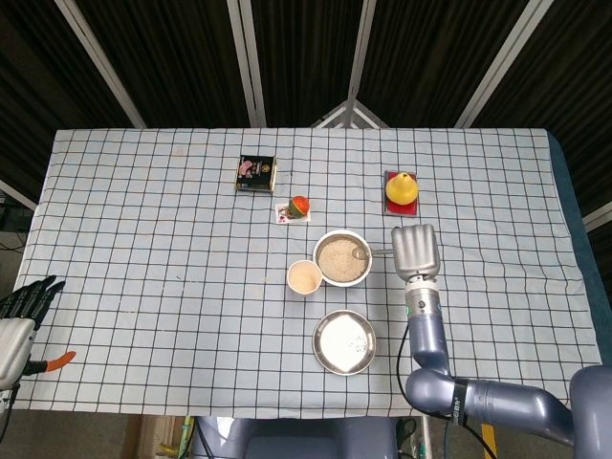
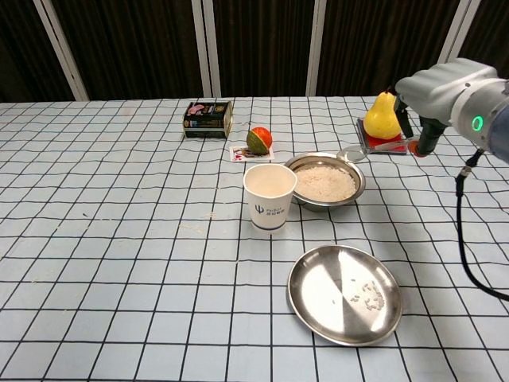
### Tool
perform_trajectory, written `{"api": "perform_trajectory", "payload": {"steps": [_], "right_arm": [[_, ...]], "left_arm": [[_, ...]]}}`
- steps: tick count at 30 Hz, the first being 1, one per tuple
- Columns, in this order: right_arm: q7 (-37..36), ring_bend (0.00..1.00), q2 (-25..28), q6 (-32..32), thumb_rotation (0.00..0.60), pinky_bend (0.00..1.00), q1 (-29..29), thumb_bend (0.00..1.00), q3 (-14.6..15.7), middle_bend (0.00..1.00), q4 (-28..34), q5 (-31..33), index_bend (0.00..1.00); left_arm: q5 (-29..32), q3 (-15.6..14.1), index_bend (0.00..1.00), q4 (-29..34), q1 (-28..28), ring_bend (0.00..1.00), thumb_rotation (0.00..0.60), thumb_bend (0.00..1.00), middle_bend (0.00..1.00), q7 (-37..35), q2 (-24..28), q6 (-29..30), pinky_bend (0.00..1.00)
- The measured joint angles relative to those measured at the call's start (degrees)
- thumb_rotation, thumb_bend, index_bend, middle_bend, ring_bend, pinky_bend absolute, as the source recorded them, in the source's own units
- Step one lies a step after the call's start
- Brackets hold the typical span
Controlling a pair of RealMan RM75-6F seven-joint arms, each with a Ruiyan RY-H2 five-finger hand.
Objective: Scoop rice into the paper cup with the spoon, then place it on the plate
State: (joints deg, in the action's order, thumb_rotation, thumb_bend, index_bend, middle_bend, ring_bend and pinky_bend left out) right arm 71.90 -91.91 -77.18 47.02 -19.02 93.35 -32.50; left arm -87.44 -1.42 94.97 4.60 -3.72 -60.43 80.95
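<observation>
We see the right robot hand (image 1: 415, 251) raised over the checked surface (image 1: 143, 239), just at three o'clock of the bowl (image 1: 342, 257) of rice, grasping the spoon (image 2: 351, 154) by its handle. The spoon's scoop end hangs over the bowl's rim on that same side (whether it touches the rice, we cannot tell). From the chest view the hand sits in front of the pear (image 2: 382, 117), which stands on a red coaster (image 2: 384, 144) at about one o'clock of the bowl.

The paper cup (image 2: 270, 196) stands upright just at eight o'clock of the bowl, close beside it, with pale contents showing inside from above. The plate (image 2: 344, 293) lies at six o'clock of the bowl, a few loose grains on it, otherwise bare metal.

Further back, at eleven o'clock of the bowl, we make out a small orange and green fruit (image 2: 259, 140) on a card (image 2: 241, 153), and beyond it a dark box (image 2: 208, 118).

The left robot hand (image 1: 21, 306) hangs off the near left edge of the surface, at roughly eight o'clock, fingers spread and grasping nothing, well apart from everything else.
</observation>
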Motion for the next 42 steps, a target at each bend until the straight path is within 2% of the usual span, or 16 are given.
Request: {"api": "perform_trajectory", "payload": {"steps": [9, 17, 30, 42], "right_arm": [[2.78, 1.00, -5.23, -2.46, 0.600, 1.00, 3.20, 0.59, 2.73, 0.96, -7.39, -1.92, 0.62], [5.63, 1.00, -7.67, -3.38, 0.600, 1.00, 4.54, 0.59, 6.82, 0.96, -13.31, -6.17, 0.62], [10.02, 1.00, -10.15, -4.54, 0.600, 1.00, 4.77, 0.59, 12.39, 0.96, -17.63, -12.21, 0.62], [13.04, 1.00, -13.27, -4.21, 0.600, 1.00, 4.32, 0.60, 14.00, 0.96, -21.57, -15.83, 0.63]], "left_arm": [[-0.13, 0.15, 0.00, -0.45, 0.22, 0.00, 0.600, 0.00, 0.00, -0.69, 0.19, 0.04, 0.00], [-0.25, 0.12, 0.00, -0.47, 0.32, 0.00, 0.600, 0.00, 0.00, -1.43, 0.23, -0.02, 0.00], [-0.27, -0.04, 0.00, -0.02, 0.43, 0.00, 0.600, 0.00, 0.00, -2.22, 0.58, -0.33, 0.00], [-0.56, -0.27, 0.00, 0.21, 0.53, 0.00, 0.600, 0.00, 0.00, -3.00, 0.91, -0.49, 0.00]]}}
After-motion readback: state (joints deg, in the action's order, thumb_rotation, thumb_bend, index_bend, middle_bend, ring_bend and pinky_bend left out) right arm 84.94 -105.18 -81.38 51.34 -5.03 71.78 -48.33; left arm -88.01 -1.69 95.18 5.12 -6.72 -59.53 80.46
